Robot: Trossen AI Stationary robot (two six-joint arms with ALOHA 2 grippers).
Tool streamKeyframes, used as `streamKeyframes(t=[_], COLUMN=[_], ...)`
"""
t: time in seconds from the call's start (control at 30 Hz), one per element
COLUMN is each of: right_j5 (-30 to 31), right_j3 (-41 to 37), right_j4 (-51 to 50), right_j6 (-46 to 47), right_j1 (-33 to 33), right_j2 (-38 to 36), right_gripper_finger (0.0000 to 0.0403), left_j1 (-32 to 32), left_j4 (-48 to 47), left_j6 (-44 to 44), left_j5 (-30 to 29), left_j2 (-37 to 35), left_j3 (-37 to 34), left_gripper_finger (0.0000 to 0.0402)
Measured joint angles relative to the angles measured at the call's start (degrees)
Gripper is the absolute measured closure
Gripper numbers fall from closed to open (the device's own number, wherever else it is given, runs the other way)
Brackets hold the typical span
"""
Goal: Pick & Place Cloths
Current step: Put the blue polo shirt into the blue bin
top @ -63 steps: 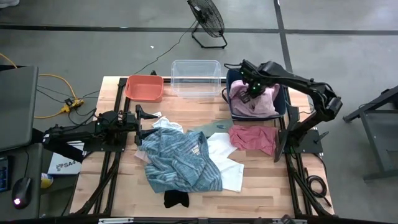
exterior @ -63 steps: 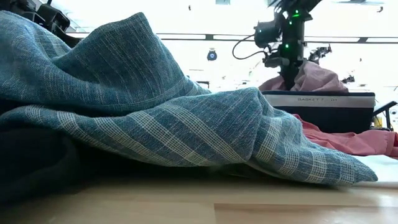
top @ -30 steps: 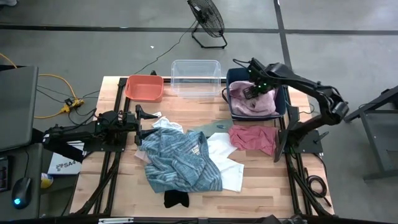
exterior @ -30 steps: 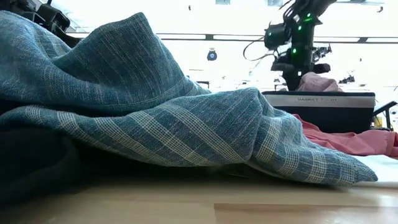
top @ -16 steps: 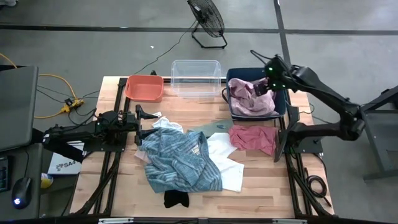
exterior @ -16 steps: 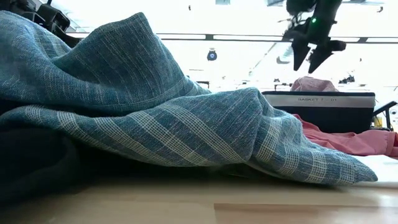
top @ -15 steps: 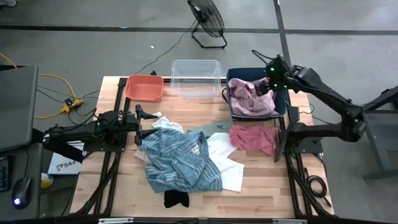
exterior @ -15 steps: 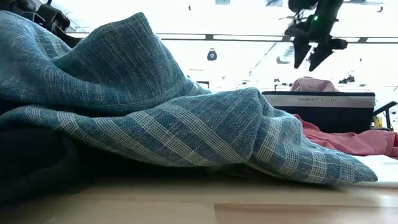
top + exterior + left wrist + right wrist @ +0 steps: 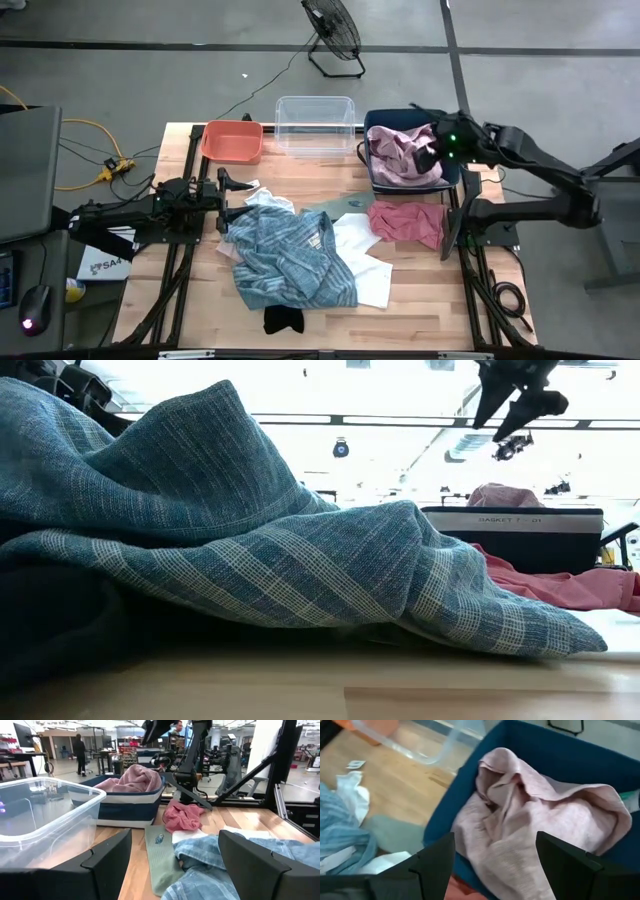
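Note:
The large pink cloth [image 9: 400, 160] lies bunched inside the dark blue bin [image 9: 372, 125] and also shows in the right wrist view [image 9: 530, 820]. My right gripper [image 9: 428, 155] hangs open and empty above it, high in the low view [image 9: 515, 402]. The large blue-striped cloth [image 9: 290, 255] lies heaped mid-table over a white cloth [image 9: 365, 262]. A dark red cloth [image 9: 405, 222], an olive green cloth [image 9: 345, 207] and a small black cloth [image 9: 283, 320] lie on the table. My left gripper [image 9: 228, 195] waits open at the left, by a white cloth's edge [image 9: 265, 200].
An orange bin [image 9: 232, 140] and a clear bin [image 9: 315, 122] stand along the far edge, left of the dark blue bin. The blue-striped cloth [image 9: 250, 550] fills most of the low view. Bare wood shows at the near left and near right corners.
My right gripper has risen out of the dark blue bin, off the pink cloth, and gone toward the table's right edge. The pink cloth has sunk lower and lies settled in the bin.

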Motion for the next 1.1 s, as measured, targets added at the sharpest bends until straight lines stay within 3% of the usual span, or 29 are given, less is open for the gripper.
streamKeyframes(t=[0.17, 0.33, 0.67, 0.83, 0.93, 1.1], right_j5=[5.5, 8.8, 15.0, 15.0, 15.0, 15.1], right_j3=[0.0, 0.0, 0.0, 0.0, 0.0, 0.0], right_j4=[0.0, 0.7, 1.2, 1.4, 1.9, 3.1], right_j6=[3.6, 7.0, 10.6, 11.3, 11.3, 11.3], right_j1=[8.3, 15.2, 24.4, 26.6, 27.4, 29.0], right_j2=[0.4, 0.8, 2.7, 4.5, 5.3, 6.7], right_gripper_finger=[0.0135, 0.0135, 0.0135, 0.0135, 0.0135, 0.0135], left_j1=[0.0, 0.0, 0.0, 0.0, 0.0, 0.0], left_j4=[-0.2, -1.6, -0.6, 10.0, 16.7, 17.2], left_j6=[0.0, 0.4, -0.8, -2.6, -4.2, -9.5], left_j5=[0.0, 8.7, 12.2, 25.1, 23.4, 21.0], left_j2=[0.0, 0.4, 6.6, 9.6, 10.2, 10.2], left_j3=[0.2, 2.0, 4.9, 5.0, 5.1, 5.1], left_gripper_finger=[0.011, 0.011, 0.0109, 0.0109, 0.0109, 0.0109])
